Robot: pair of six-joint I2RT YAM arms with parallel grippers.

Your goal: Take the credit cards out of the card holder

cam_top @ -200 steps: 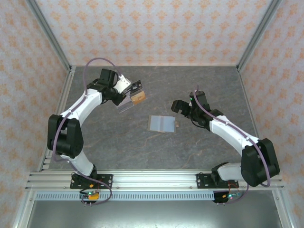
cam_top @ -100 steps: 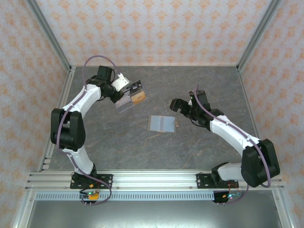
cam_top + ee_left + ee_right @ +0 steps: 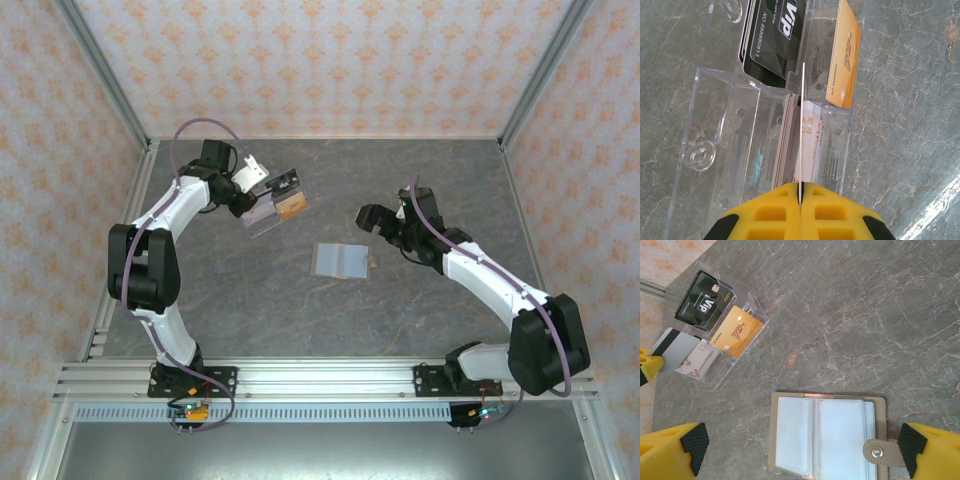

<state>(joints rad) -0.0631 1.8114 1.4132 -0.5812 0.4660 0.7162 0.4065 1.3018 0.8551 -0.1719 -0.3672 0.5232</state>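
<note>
Clear plastic tray [image 3: 715, 100] on a grey marbled table [image 3: 865, 315]. The left jaws are pressed fully together on the near edge of a pale card [image 3: 802, 125], held upright over the tray.

The left wrist view shows this card edge-on, as a thin line, just beside a small stack of cards [image 3: 782, 150] in the compartment nearest the jaws. Whether it touches the stack cannot be told. The red writing on the stack's top card is too blurred to read. Beyond the jaws lie a black card [image 3: 767, 40] printed "VIP" in white, with "NO" and a row of eights, and to its right an orange card [image 3: 845, 55] with small unreadable print.

The right wrist view shows what the edge-on view hides: the held card's grey-white face with a black magnetic stripe.

Further right, well apart from the left jaws, the card holder [image 3: 825, 435] lies open and flat on the table. It has two pale blue-grey panels, a tan border and a snap tab [image 3: 880, 452]. It sits below and to the left of the right jaws, which are spread wide with nothing held, and their black pads [image 3: 692, 445] stay clear of it.

The overhead view shows the tray and holder apart.
</note>
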